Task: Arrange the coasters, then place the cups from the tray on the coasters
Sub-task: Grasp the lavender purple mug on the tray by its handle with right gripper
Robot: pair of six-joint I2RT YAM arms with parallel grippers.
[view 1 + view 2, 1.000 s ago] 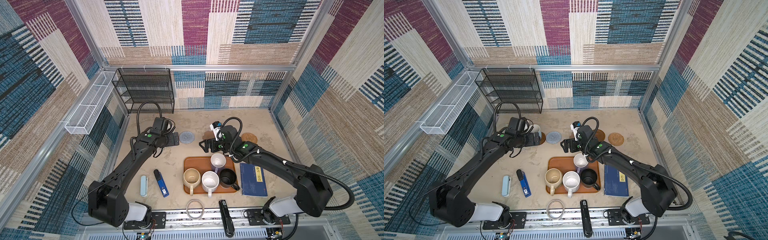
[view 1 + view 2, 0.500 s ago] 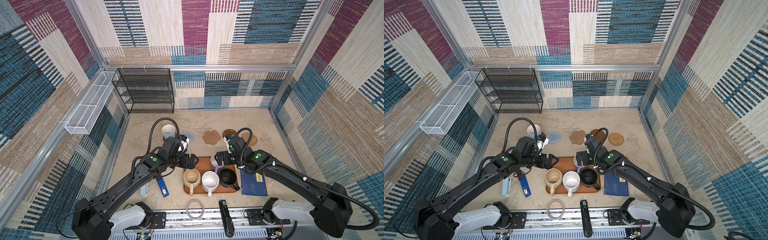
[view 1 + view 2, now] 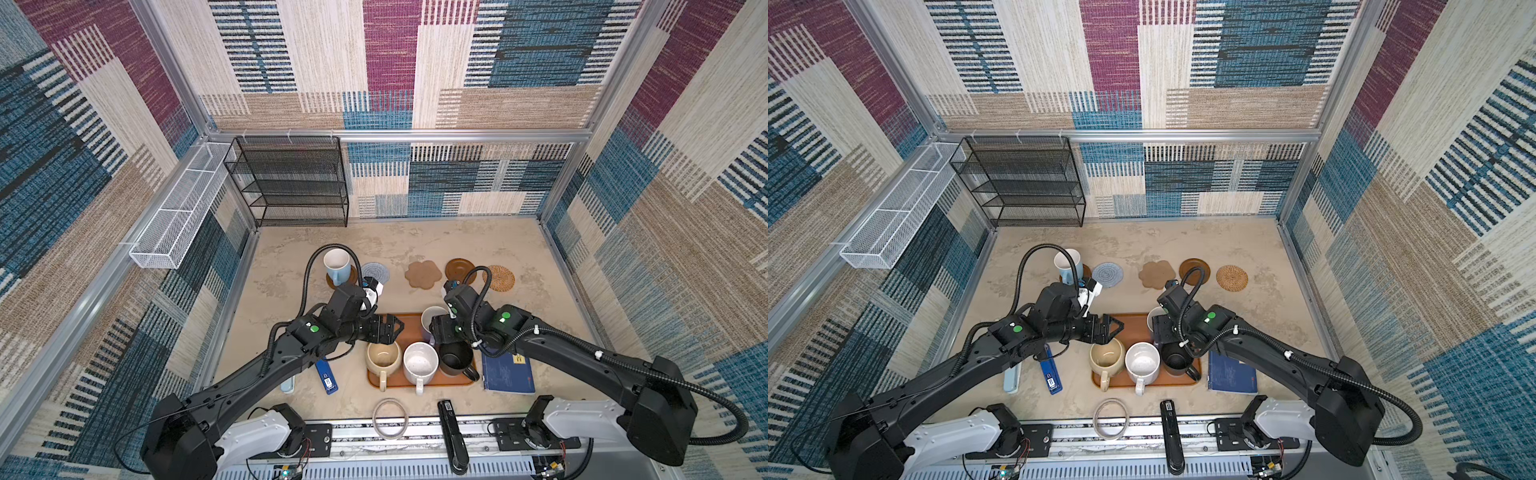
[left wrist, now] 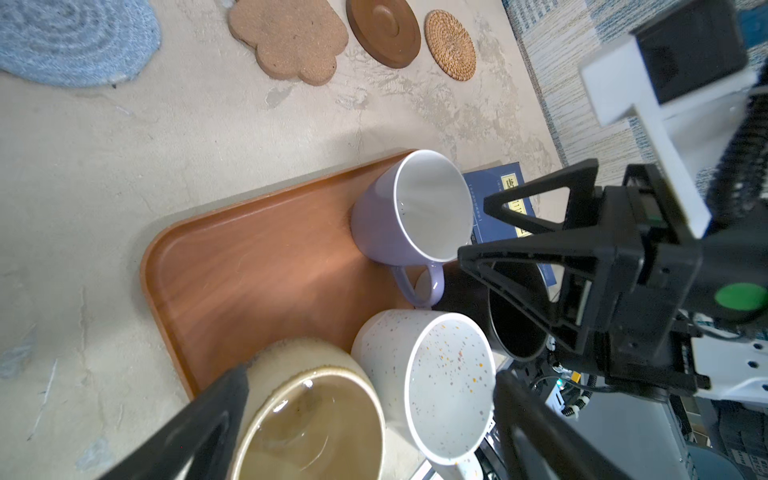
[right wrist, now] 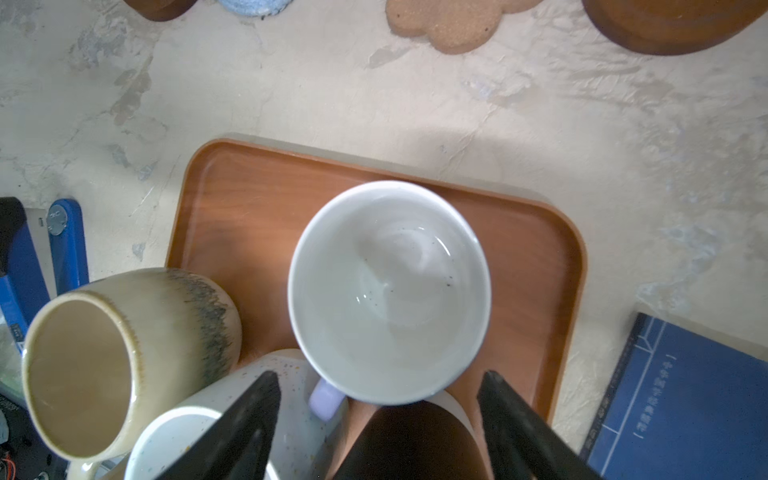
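Arranging looks finished and cup-moving is in hand: the light blue cup (image 3: 336, 264) stands on a dark wooden coaster (image 3: 332, 284) at the 9 o'clock end of a row. The row runs on through the blue-grey woven coaster (image 3: 375, 273), flower coaster (image 3: 423, 274), second wooden coaster (image 3: 460, 270) and rattan coaster (image 3: 498, 277), all bare. The tray (image 3: 409, 328), toward 6 o'clock from that row, holds the lavender cup (image 5: 388, 291) at its 1 o'clock corner. The beige cup (image 3: 383, 359), speckled cup (image 3: 420, 362) and black cup (image 3: 455, 359) stand along its 6 o'clock edge. The right jaws hang apart, gripping nothing, at the lavender cup's handle side; the left jaws gape wide by the beige cup's 12 o'clock side. Next, I judge, the right jaws need to settle over the lavender rim, pinch, and lift clear of the crowded neighbours. The counter is mottled beige and stone-like. Woven patchwork walls enclose it, with a black wire shelf (image 3: 291, 183) at 11 o'clock and a dark blue book (image 3: 509, 374) at the tray's 3 o'clock.
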